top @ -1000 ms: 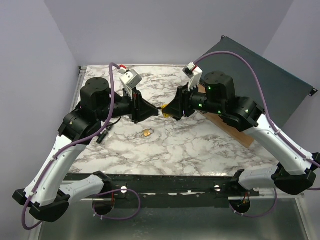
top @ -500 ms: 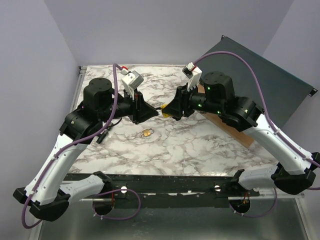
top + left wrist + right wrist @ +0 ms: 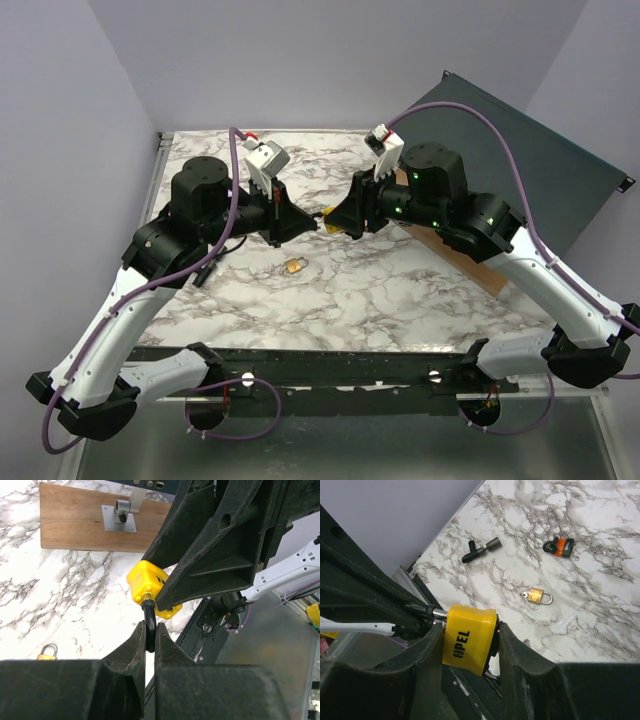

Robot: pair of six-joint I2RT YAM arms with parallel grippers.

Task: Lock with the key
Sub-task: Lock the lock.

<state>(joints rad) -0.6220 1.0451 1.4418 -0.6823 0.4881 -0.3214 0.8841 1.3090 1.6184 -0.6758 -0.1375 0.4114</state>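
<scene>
A yellow padlock (image 3: pixel 326 222) marked OPEL is held in the air between my two grippers above the middle of the marble table. My right gripper (image 3: pixel 470 645) is shut on the padlock's yellow body (image 3: pixel 470 637). My left gripper (image 3: pixel 148 636) is shut on its black shackle (image 3: pixel 148 625), just below the yellow body (image 3: pixel 145 582). In the top view the left gripper (image 3: pixel 306 226) and the right gripper (image 3: pixel 338 222) meet tip to tip. An orange-and-black padlock (image 3: pixel 560 546) lies on the table, away from both grippers.
A small brass padlock (image 3: pixel 296 265) lies on the marble below the grippers, also in the right wrist view (image 3: pixel 538 595). A wooden board (image 3: pixel 75 520) carries a metal fitting (image 3: pixel 120 515). A black tool (image 3: pixel 480 550) lies near the table's edge. A dark panel (image 3: pixel 520 150) leans at the back right.
The left arm has shifted slightly toward the right arm. The left gripper has just closed, while the right gripper stays closed on the yellow padlock at the same spot.
</scene>
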